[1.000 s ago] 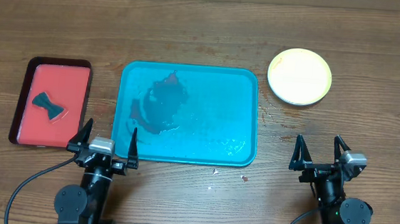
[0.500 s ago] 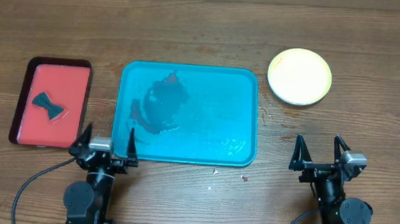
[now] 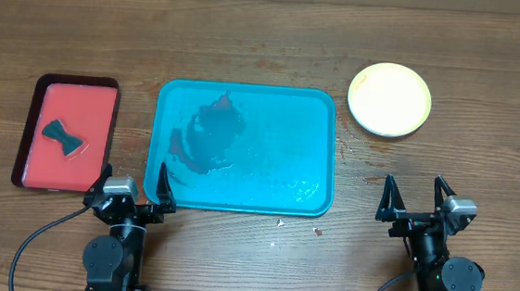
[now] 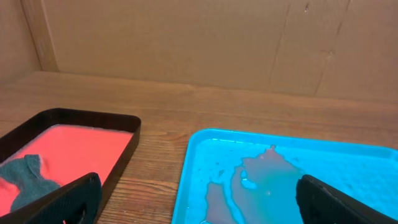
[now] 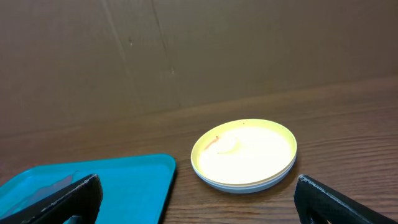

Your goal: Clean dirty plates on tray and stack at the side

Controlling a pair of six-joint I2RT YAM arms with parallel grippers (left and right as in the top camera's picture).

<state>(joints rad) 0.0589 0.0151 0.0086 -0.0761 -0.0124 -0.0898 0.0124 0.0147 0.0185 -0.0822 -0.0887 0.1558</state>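
The teal tray lies mid-table with no plate on it, only a reddish wet smear on its left half. The plates sit stacked on the table right of the tray, a yellow-green one on top, and the edges of others show beneath it in the right wrist view. My left gripper stands open at the tray's front left corner, holding nothing. My right gripper is open and empty near the front edge, well short of the stack. The left wrist view shows the tray and its smear.
A red tray with a dark rim lies left of the teal tray, with a dark grey cloth in it; both show in the left wrist view, the tray and the cloth. Small crumbs dot the wood near the tray's front right corner.
My left gripper has drawn back slightly toward the front edge and a little left. The right arm, plates and trays have not moved.
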